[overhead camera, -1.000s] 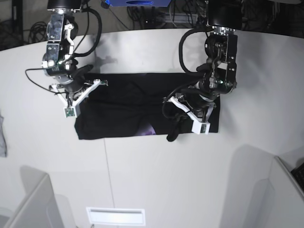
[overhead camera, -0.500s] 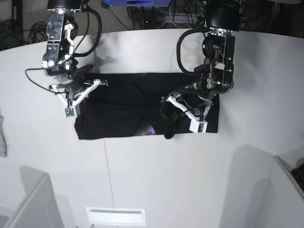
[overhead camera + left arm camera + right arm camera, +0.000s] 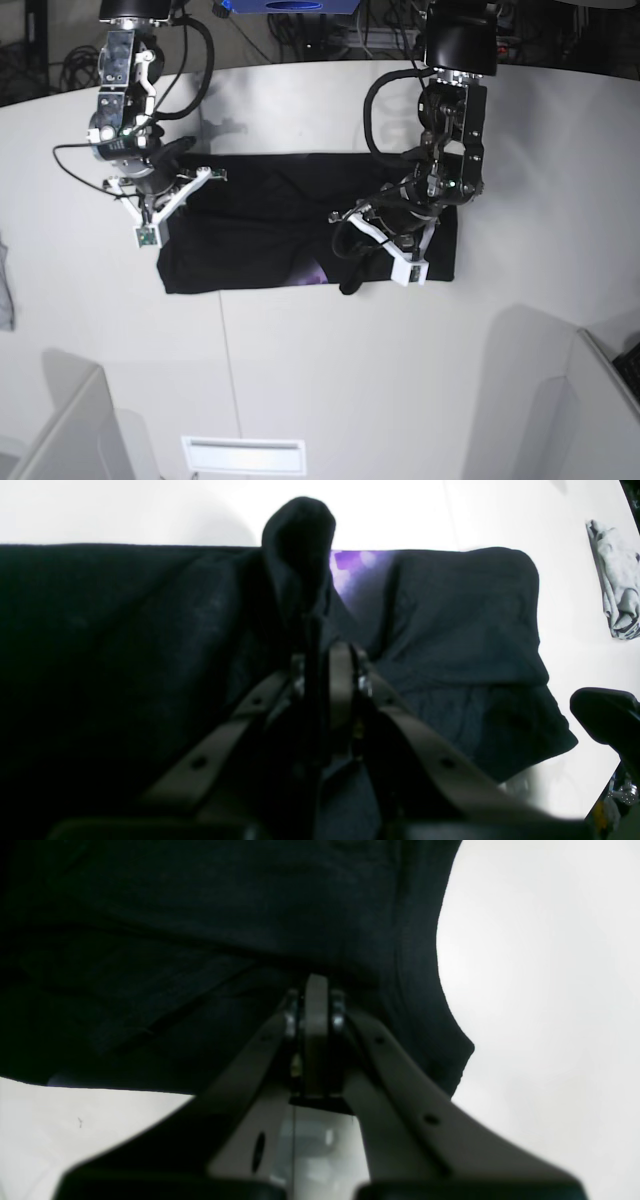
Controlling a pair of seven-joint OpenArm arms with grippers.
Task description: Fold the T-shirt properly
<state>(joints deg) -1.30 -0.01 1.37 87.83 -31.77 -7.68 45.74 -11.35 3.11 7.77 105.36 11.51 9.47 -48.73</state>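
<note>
The black T-shirt point(image 3: 250, 225) lies as a wide folded band across the white table point(image 3: 300, 380), with a bit of purple print point(image 3: 315, 274) showing at its near edge. My left gripper point(image 3: 352, 268) is shut on a pinch of the cloth near that edge. In the left wrist view the gripper point(image 3: 320, 655) has a black tuft point(image 3: 300, 530) standing up past its fingertips, beside the purple print point(image 3: 345, 570). My right gripper point(image 3: 163, 205) is at the shirt's other end. In the right wrist view it point(image 3: 312, 990) is shut on the dark cloth point(image 3: 200, 915) at the hem.
A small grey cloth scrap point(image 3: 6, 290) lies at the table's far left edge, also in the left wrist view as a grey scrap point(image 3: 617, 580). Cables and equipment sit behind the table's back edge. Grey partitions point(image 3: 60, 430) stand at the near corners.
My left arm has shifted toward the shirt's middle with its pinch of cloth, pulling that end of the shirt slightly inward. The right arm has stayed still.
</note>
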